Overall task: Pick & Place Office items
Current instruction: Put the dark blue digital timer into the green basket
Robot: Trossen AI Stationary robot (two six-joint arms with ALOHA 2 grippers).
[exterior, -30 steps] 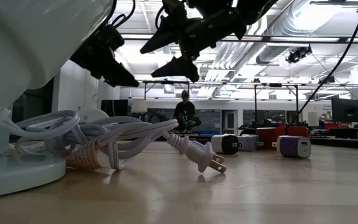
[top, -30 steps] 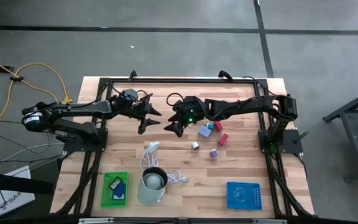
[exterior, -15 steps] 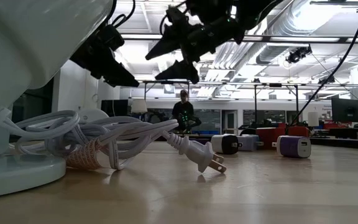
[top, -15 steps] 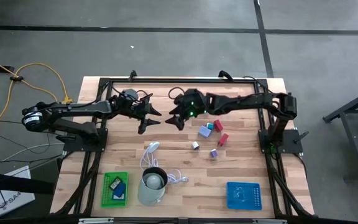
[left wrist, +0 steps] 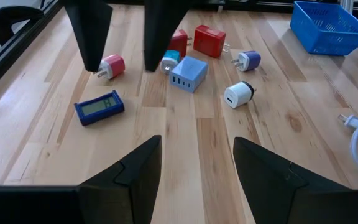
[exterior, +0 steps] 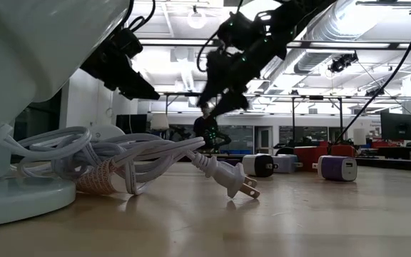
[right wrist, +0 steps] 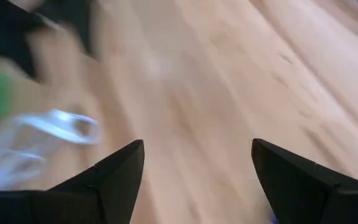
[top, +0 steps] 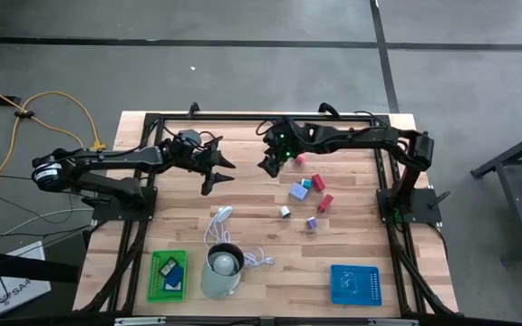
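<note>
The left end effector (top: 222,174) hung above the desk (top: 352,244) at about ten o'clock from the desk's centre, its two fingers (left wrist: 135,171) spread apart with nothing between them. The right end effector (top: 270,164) hovered near the desk's far edge, at about twelve o'clock, above a small pink plug (top: 299,158); its fingers (right wrist: 114,171) were also spread wide and empty, and its own camera saw blurred wood and a blur of white cable.

The office items lay scattered on the bare wood at about one to two o'clock from the centre. In the left wrist view, a flat blue display gadget (left wrist: 99,107) lay alone, with a pink-and-white plug (left wrist: 111,65) near it. A pale blue charger block (left wrist: 188,73) sat beside a small cyan piece (left wrist: 169,62), and two red adapters (left wrist: 209,41) lay just behind them. A purple-and-white plug (left wrist: 248,60) and a white round plug (left wrist: 238,94) lay close together, apart from the block.

A green tray (top: 168,274) at about seven o'clock already held some small blue and white pieces. A blue basket (top: 355,283) stood at about five o'clock. A pale grey-green cup (top: 221,270) stood at six o'clock, with a white coiled cable (top: 217,226) lying beside it, its two-pronged plug (exterior: 228,179) resting on the wood in the low view.
</note>
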